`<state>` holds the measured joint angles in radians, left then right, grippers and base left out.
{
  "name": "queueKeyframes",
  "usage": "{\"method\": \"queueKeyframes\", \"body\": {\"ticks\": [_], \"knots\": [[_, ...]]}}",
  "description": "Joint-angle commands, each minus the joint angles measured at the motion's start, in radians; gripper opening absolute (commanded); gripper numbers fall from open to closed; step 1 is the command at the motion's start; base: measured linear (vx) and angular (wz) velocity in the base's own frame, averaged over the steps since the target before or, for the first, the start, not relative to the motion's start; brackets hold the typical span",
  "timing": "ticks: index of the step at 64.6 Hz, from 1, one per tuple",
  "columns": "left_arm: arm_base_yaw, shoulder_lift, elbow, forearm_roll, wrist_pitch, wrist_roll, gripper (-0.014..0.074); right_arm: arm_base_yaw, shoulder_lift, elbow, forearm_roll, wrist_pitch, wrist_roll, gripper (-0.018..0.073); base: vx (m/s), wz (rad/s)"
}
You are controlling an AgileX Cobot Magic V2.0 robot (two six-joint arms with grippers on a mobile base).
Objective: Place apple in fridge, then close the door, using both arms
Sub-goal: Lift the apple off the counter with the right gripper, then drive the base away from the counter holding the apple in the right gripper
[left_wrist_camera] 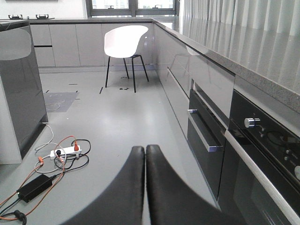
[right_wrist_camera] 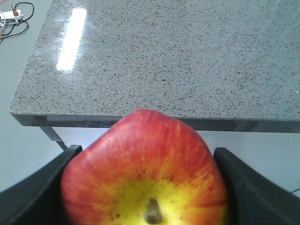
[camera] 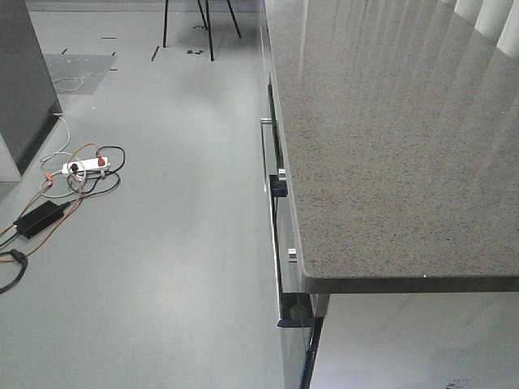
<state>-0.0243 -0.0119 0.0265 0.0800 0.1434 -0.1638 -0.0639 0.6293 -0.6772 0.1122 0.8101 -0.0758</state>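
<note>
Speckled grey countertop (right_wrist_camera: 178, 56) fills background; right gripper (right_wrist_camera: 146, 197) clamped on apple (right_wrist_camera: 143, 154), held just off counter edge, yellow end toward camera. Left gripper (left_wrist_camera: 144, 152) fingers pressed together, above grey floor (left_wrist_camera: 117, 122), near oven (left_wrist_camera: 262, 154)

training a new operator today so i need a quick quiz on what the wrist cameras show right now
1. True or false: the right jaws are closed on the apple.
2. What do the left jaws hold? A) a cable B) nothing, they are shut together C) a chair leg
3. In the left wrist view, which piece of furniture stands on the floor beyond the power strip?

Key: 1 true. 2 B. 3 the white chair.
</note>
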Motion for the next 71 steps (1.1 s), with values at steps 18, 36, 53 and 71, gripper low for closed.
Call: {"method": "queueKeyframes", "body": {"ticks": [18, 36, 53, 71], "knots": [[-0.009, -0.014, 0.020, -0.001, -0.078, -0.002, -0.0005, -0.002, 0.000, -0.028, 0.002, -0.066, -0.002, 0.0016, 0.00, 0.00], [-0.009, -0.014, 0.020, -0.001, -0.078, -0.002, -0.0005, -0.002, 0.000, -0.028, 0.002, -0.066, -0.002, 0.0016, 0.00, 0.00], [-0.009, -0.014, 0.020, -0.001, -0.078, -0.002, -0.0005, -0.002, 0.000, -0.028, 0.002, -0.060, -0.002, 0.0016, 0.00, 0.00], [-0.009, -0.014, 0.020, -0.001, -0.078, -0.002, -0.0005, -0.002, 0.000, -0.028, 0.002, -0.060, -0.002, 0.0016, 0.00, 0.00]]}}
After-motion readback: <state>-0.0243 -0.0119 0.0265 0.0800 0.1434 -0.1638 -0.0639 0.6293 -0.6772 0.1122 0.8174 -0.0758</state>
